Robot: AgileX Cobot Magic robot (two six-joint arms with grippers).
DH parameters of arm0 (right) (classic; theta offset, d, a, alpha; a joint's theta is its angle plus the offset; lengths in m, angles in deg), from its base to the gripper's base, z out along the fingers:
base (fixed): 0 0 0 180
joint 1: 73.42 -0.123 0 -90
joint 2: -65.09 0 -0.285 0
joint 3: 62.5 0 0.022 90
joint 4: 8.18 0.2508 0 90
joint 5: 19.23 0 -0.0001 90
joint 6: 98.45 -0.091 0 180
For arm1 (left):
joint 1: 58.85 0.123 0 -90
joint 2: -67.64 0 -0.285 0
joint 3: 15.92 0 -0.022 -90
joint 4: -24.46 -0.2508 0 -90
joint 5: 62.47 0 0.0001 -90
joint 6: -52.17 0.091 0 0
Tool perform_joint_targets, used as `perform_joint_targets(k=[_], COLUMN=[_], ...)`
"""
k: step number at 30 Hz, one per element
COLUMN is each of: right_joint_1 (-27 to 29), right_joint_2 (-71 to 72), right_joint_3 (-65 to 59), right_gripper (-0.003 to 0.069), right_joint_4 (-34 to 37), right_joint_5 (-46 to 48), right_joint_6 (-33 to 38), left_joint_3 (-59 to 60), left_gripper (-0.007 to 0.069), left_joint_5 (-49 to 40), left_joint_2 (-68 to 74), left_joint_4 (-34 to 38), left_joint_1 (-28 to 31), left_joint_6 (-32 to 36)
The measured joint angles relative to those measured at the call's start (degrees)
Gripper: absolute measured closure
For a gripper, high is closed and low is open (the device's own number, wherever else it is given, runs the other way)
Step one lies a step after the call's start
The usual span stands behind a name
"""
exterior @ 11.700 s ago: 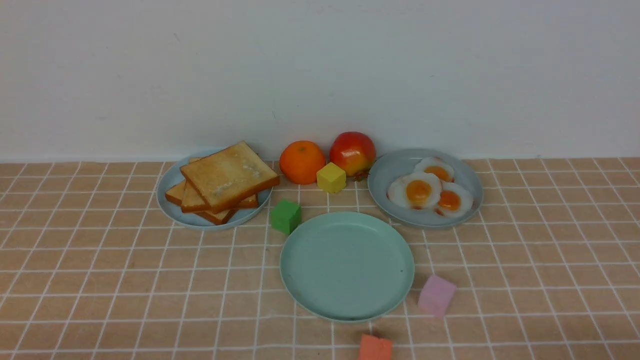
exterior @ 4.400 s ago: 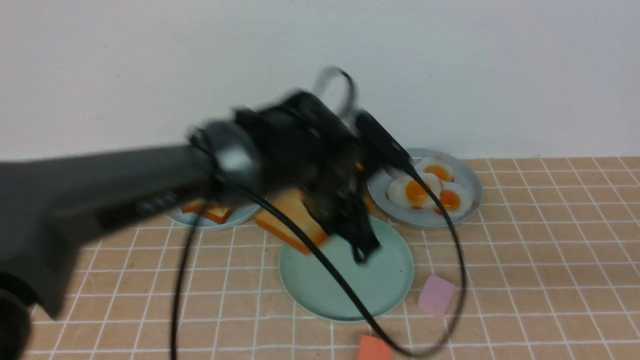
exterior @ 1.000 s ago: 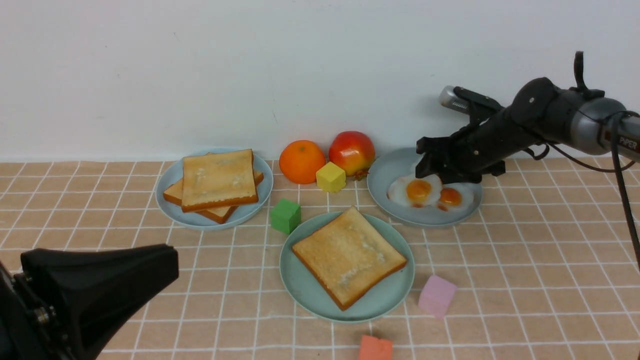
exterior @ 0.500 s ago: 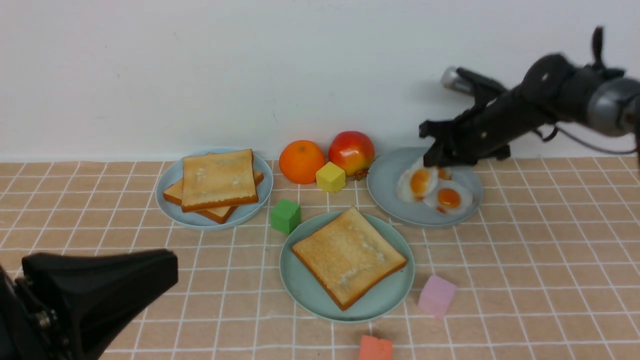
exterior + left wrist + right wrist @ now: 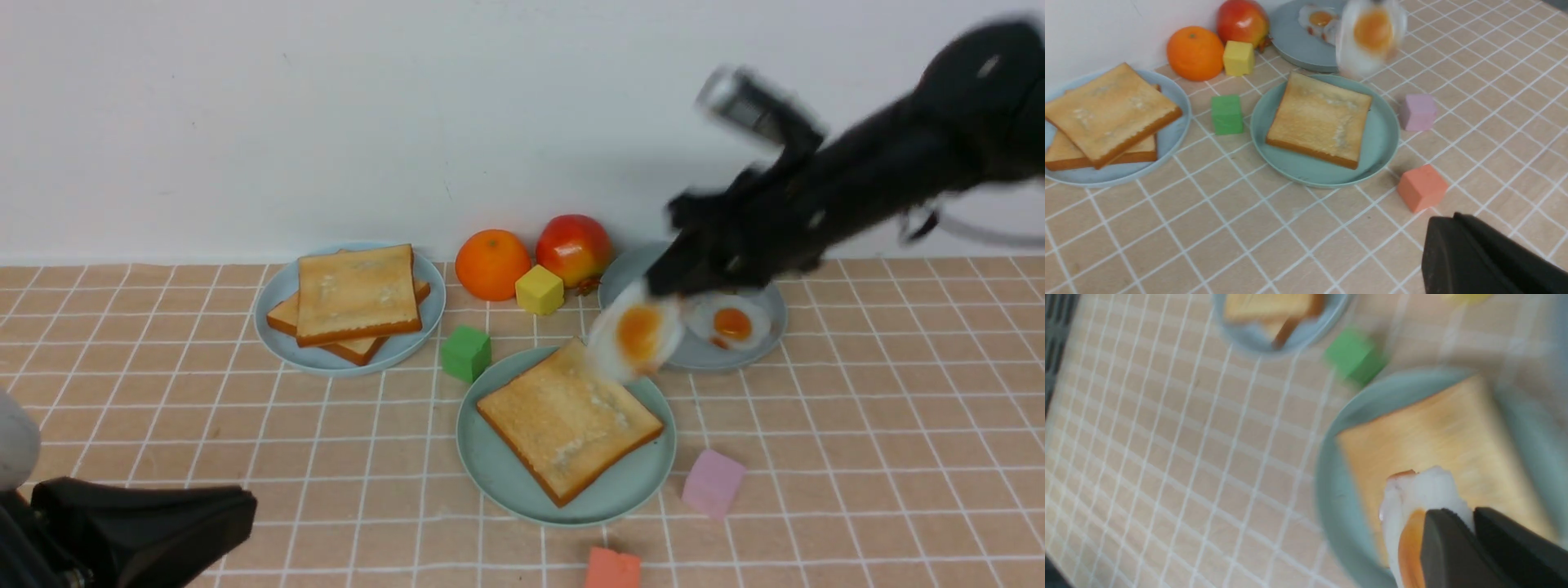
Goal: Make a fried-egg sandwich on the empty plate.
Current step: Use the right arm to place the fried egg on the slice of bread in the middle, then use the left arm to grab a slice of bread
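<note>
Pincer, right (image 5: 1470, 522) | pinching fried egg (image 5: 1423, 522) | right wrist view shows fingertip contact, blurred in front view

Can't read any text, labels, brands, numbers or signs in any of the three views, tbh. The black and grey metal right arm (image 5: 922, 135) is pretty blurry in the front view, so if there's lettering in that smear, I honestly can't make it out.
</note>
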Motion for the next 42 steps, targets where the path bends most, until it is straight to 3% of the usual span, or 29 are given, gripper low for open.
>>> perform_joint_targets(k=[9,16,22,25,27,30,38,42], right_joint_1=[-2.23,-2.23,-2.23,-1.76,-0.69,1.24,4.74,4.77], right_joint_2=[-6.81,-10.21,-10.34,-10.22,-9.13,-5.95,12.39,23.22], right_joint_3=[-4.99,-4.99,-4.99,-4.99,-4.99,-4.99,-4.99,-4.99], right_gripper=[0.0588,0.0562,0.043,0.0304,0.026,0.0263,0.0473,0.0557], right_joint_4=[17.03,19.78,16.34,14.17,11.43,5.14,-21.78,-30.45], right_joint_5=[-11.25,-11.0,-10.67,-7.89,-4.08,0.9,9.31,14.02], right_joint_6=[10.06,10.44,10.44,10.25,8.55,4.52,-11.13,-17.58], left_joint_3=[0.0,0.0,0.0,0.08,0.23,0.29,-3.56,-13.89], left_gripper=[0.0625,0.062,0.0615,0.0609,0.0607,0.0608,0.0638,0.0638], left_joint_5=[-1.97,-2.14,-2.14,-2.33,-2.58,-2.58,-0.24,-0.88], left_joint_2=[0.0,0.0,0.0,0.0,0.19,2.05,20.12,33.3], left_joint_4=[-0.6,-0.6,-0.6,-0.55,-0.3,-0.25,-3.42,-2.83], left_joint_1=[0.0,0.0,0.0,0.0,0.0,0.0,0.34,5.26], left_joint_6=[0.0,0.0,0.0,0.0,-1.56,-5.08,-8.14,-4.77])
